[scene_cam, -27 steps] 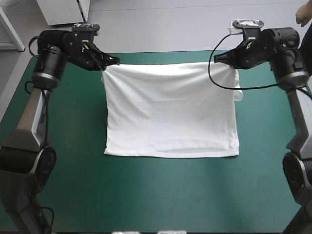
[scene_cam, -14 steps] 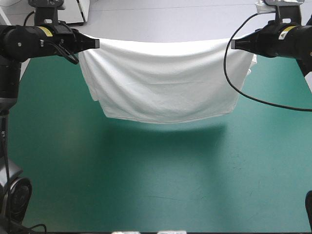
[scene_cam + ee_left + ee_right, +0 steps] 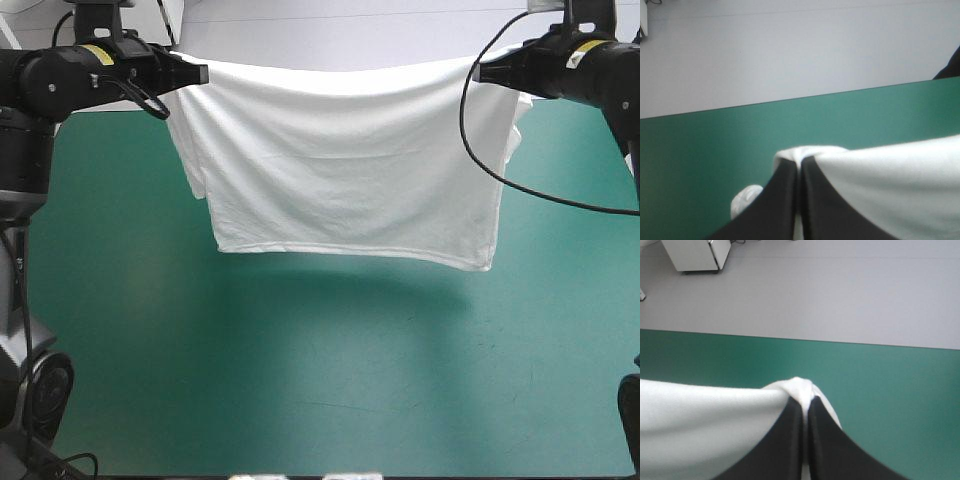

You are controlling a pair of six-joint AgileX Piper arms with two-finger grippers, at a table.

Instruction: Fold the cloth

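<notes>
Since just before, the white short-sleeved T-shirt is hanging higher above the teal-green tabletop. My left gripper and right gripper are pinching its upper corners, stretching it flat for folding.

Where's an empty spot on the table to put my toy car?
The whole near half of the teal-green cover is bare, from the hem of the T-shirt to the near edge. Crowded: the far part, where the left tool and the right tool hold it up.
</notes>
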